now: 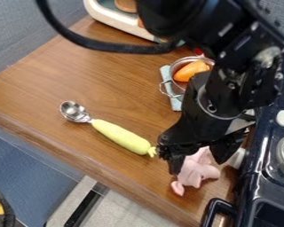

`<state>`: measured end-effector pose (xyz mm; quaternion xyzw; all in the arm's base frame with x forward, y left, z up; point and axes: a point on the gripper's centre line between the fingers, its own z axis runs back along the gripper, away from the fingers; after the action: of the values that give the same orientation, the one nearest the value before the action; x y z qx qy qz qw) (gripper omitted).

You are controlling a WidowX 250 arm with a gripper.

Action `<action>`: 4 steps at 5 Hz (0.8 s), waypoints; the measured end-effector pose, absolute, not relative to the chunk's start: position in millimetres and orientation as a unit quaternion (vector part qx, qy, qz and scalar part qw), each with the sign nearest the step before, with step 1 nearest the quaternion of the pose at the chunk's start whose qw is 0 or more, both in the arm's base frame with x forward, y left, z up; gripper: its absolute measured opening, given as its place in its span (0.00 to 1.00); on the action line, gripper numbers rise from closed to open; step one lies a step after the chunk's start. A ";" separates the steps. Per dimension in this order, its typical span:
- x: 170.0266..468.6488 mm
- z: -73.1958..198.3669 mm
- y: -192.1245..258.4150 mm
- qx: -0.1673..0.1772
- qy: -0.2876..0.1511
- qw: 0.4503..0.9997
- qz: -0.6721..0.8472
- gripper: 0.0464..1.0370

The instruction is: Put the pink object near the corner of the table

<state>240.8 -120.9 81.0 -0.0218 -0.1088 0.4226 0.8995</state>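
Black robot arm (198,22) looms closest, its gripper (199,166) wide astride the pink object (196,171) on the table (115,84) — stove (266,177) crowding the right, yellow-handled scoop (122,136) the left — with an orange carrot (191,70) in a pot (180,84) behind.

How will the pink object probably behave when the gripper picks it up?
The pink object looks like soft, folded material, so it would probably give when squeezed. Its uneven ends may flop when lifted. Its matte surface suggests it is not slippery.
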 end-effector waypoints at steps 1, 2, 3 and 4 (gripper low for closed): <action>244.9 64.1 -118.3 -0.026 -0.086 0.902 0.422 0.96; 247.0 52.0 -120.0 -0.032 -0.069 0.904 0.420 0.96; 252.2 45.5 -123.3 -0.028 -0.065 0.906 0.416 0.92; 249.9 44.6 -126.0 -0.019 -0.073 0.905 0.418 0.72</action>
<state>249.9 -126.0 44.6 -0.0194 -0.0730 0.4178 0.9054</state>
